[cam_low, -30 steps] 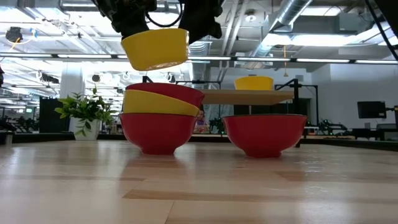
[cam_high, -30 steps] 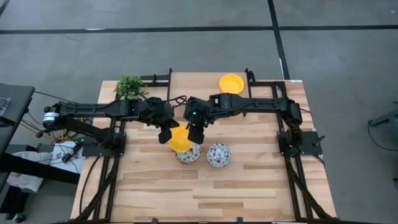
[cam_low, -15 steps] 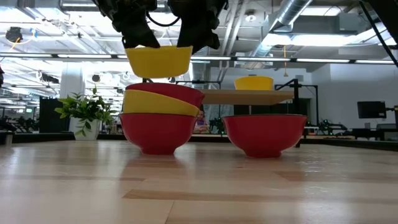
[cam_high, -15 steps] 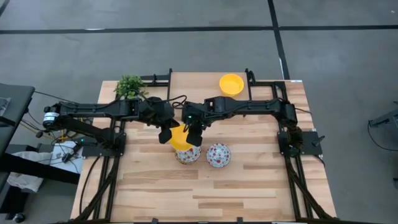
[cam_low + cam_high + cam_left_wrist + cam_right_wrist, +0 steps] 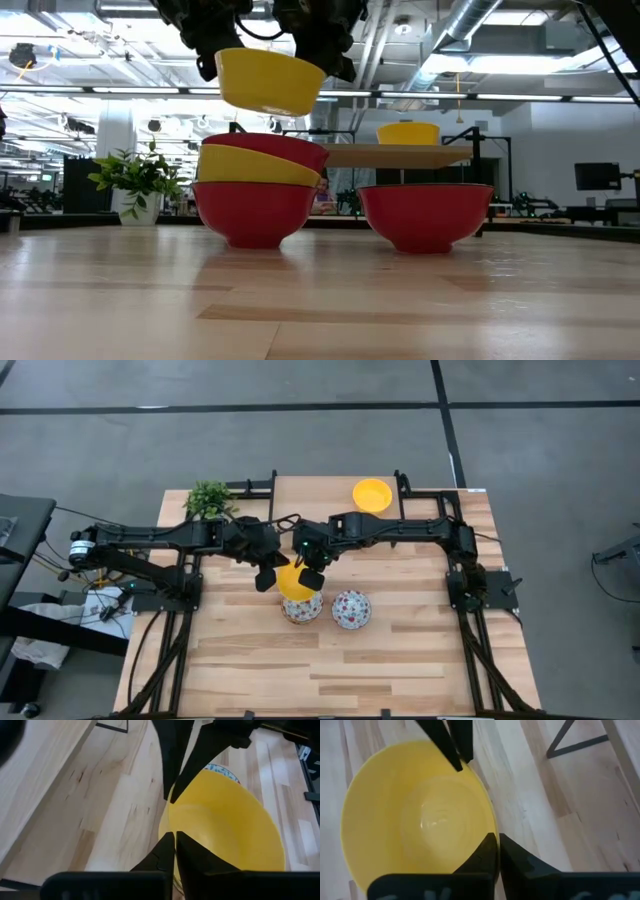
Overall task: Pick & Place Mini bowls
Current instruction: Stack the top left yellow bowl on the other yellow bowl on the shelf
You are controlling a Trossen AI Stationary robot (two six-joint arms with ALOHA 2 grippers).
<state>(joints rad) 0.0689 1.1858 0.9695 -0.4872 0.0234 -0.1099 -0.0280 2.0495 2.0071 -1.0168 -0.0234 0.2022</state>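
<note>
Both my pincers hold one yellow mini bowl (image 5: 270, 80) in the air, tilted, just above the stack.

My left pincer (image 5: 268, 574) is pinched on the rim at its left side; fingers (image 5: 167, 852) pressed together on the edge. My right pincer (image 5: 311, 574) is pinched on the opposite rim, fingers (image 5: 492, 852) closed on it too.

Below: a stack (image 5: 258, 195) w/ a yellow bowl nested in a patterned one, standing on the counter (image 5: 400, 650). A second patterned bowl (image 5: 351, 609) sits just beside the stack, apart from it. Another yellow bowl (image 5: 372, 493) is on the raised shelf at the far side, well apart. Small green plant (image 5: 209, 498) at the far left corner.
</note>
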